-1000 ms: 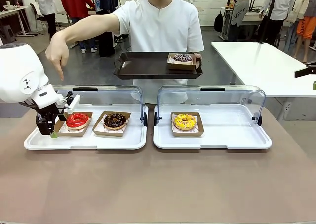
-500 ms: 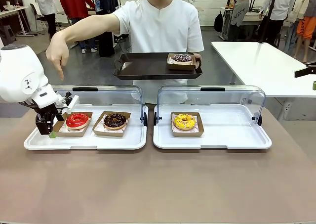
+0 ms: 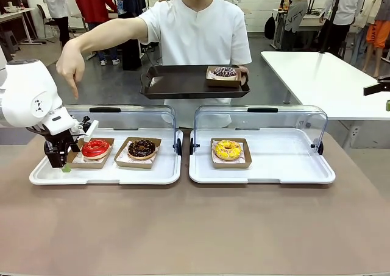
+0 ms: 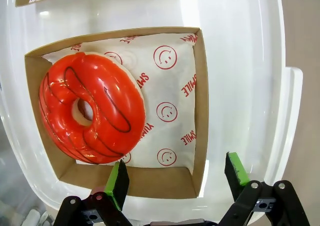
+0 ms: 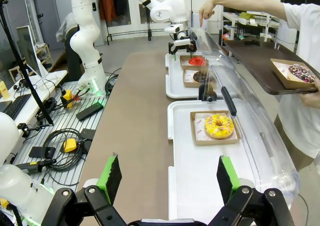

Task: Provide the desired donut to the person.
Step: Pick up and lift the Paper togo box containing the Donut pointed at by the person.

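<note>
The red donut (image 3: 95, 147) (image 4: 92, 113) lies in its cardboard box (image 3: 91, 164) (image 4: 201, 101), and everything here is placed from that box. The left fingers (image 3: 64, 166) (image 4: 118, 182) are down at the box's corner and part-way open with nothing gripped: one green pad is inside the box just beside the donut, the other outside the box's wall and clear of it, so the corner sits between them. Straight above the box, the person (image 3: 198, 32) points a hand (image 3: 72, 66) downward. Beyond the box and to its right, their other hand holds a dark brown tray (image 3: 177, 81). Just right of the box sits a chocolate donut (image 3: 141, 147), and further right a yellow donut (image 3: 227, 149). Well away from the box, the right fingers (image 5: 111, 176) are spread wide and empty above the table (image 3: 195, 227).
</note>
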You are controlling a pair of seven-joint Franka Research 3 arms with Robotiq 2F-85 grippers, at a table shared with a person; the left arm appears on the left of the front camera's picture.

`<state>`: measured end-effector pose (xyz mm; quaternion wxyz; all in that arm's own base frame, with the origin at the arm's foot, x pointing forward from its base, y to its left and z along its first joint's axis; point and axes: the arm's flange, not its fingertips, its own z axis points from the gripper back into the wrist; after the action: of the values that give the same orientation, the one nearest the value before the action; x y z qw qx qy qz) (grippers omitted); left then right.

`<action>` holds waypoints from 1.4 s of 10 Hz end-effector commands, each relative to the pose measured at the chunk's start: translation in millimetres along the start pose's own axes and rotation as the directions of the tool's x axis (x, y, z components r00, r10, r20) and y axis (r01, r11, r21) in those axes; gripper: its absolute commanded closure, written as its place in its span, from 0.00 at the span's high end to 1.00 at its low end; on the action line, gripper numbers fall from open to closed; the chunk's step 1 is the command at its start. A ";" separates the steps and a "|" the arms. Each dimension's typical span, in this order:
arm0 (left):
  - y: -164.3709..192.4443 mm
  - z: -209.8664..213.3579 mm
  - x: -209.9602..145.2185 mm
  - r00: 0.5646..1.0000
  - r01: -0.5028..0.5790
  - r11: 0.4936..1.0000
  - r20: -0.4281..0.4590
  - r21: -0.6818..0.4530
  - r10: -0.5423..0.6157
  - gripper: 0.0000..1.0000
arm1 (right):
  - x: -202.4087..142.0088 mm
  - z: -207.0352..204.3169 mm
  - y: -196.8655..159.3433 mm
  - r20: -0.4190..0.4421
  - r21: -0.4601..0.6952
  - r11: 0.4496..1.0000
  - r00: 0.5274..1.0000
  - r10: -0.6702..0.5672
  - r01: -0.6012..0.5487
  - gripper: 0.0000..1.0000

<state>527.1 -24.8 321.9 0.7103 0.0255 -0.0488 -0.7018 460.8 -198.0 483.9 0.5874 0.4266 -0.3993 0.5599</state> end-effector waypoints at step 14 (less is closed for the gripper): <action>-5.6 9.4 -0.5 0.998 0.054 0.997 -0.027 -0.058 -0.055 0.00 | 0.4 0.2 0.4 0.000 -0.001 1.000 1.000 0.000 0.000 1.00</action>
<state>526.6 -25.5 326.1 0.7049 0.0147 -0.0324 -0.7085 460.8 -198.0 483.9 0.5874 0.4266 -0.3993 0.5599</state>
